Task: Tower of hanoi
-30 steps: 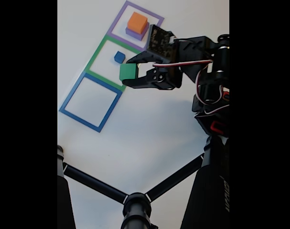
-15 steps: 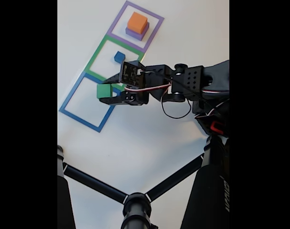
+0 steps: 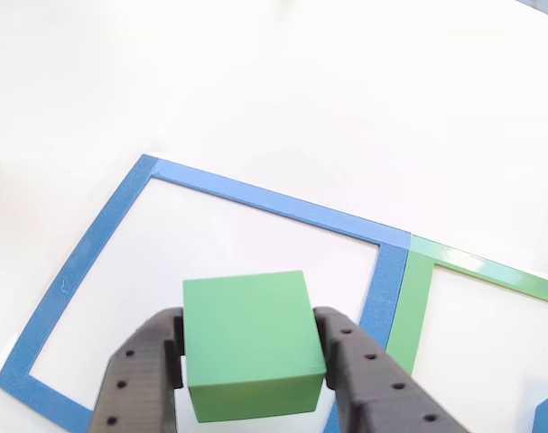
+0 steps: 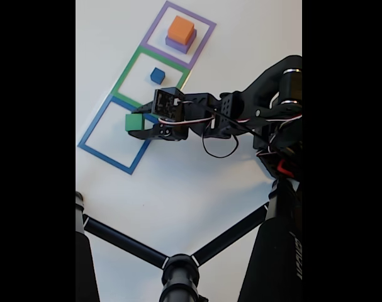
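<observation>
Gripping the green block [image 3: 252,345] between closed-in fingers (over the blue outline [image 3: 255,200]), the end effector [image 3: 248,379] hovers.

1. The arm [image 4: 266,94] is matte black plastic, built from blocky segments.
2. The gripper [image 3: 252,356] has two dark fingers [image 3: 138,379] with rows of small round holes.
3. Thin red, white and black cables [image 4: 219,148] loop along it.
4. A red part [image 4: 285,167] shows near the base.
</observation>
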`<action>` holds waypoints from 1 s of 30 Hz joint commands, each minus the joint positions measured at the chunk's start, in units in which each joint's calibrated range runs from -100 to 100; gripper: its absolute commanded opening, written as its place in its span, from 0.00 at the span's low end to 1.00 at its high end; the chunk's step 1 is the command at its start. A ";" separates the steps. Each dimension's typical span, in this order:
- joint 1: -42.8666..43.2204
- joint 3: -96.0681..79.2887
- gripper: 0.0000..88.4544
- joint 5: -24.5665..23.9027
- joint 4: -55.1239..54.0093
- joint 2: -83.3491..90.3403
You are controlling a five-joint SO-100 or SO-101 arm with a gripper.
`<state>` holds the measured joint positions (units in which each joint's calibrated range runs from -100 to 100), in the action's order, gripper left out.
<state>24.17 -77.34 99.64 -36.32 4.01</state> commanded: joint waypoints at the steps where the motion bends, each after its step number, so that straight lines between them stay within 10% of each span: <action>1: 1.05 5.06 0.09 0.36 -5.14 -5.26; 30: 1.05 10.79 0.17 0.36 -15.59 -20.93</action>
<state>25.80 -67.24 99.64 -49.78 -17.35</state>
